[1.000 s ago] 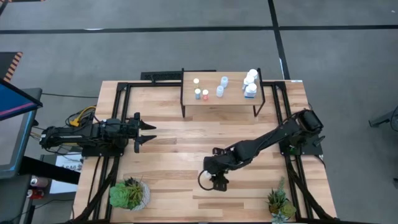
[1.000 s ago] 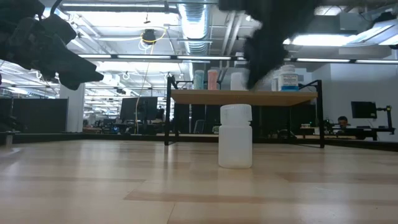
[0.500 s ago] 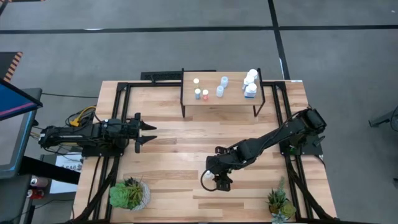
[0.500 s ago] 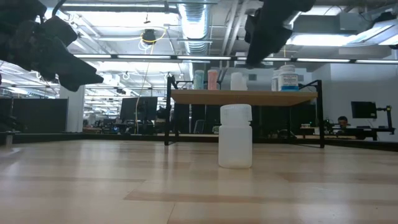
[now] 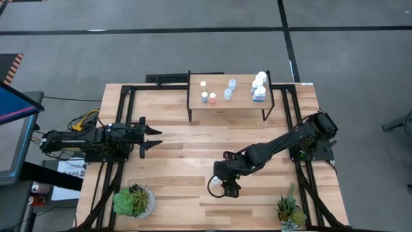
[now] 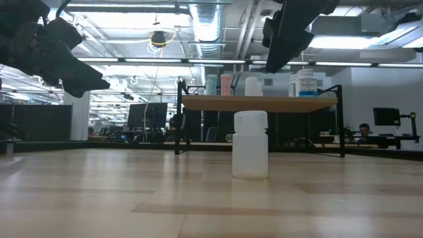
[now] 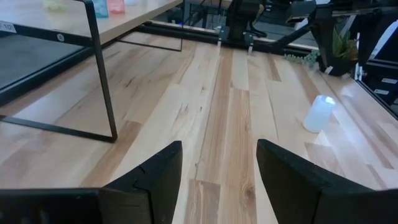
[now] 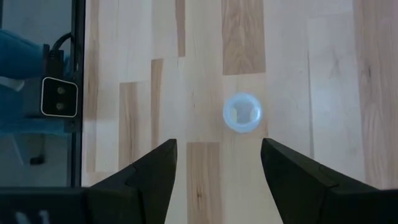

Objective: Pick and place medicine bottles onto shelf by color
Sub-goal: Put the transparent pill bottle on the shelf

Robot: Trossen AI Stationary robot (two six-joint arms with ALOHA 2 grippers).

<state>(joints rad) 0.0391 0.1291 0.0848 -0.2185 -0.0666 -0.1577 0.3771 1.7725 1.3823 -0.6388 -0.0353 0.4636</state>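
One white medicine bottle (image 6: 250, 144) stands upright on its base on the wooden table, nearer the front than the shelf. My right gripper (image 8: 219, 144) hovers open above it, slanting down; the bottle's cap (image 8: 242, 113) shows just ahead of the fingers. The shelf (image 5: 241, 104) stands at the far middle and carries several bottles: small ones and an orange one (image 5: 212, 97) at its left, pale blue ones (image 5: 229, 89) in the middle, white ones (image 5: 259, 87) at its right. My left gripper (image 5: 156, 138) waits open at the table's left.
Two potted green plants stand at the near edge, one at the left (image 5: 134, 200) and one at the right (image 5: 290, 211). Black frame rails (image 5: 122, 116) run along the table's sides. Bare wood lies between the shelf's black legs (image 7: 102, 74) and the lone bottle.
My right gripper has risen a little above the white bottle and stayed open. The bottle has kept its place, upright on the table.
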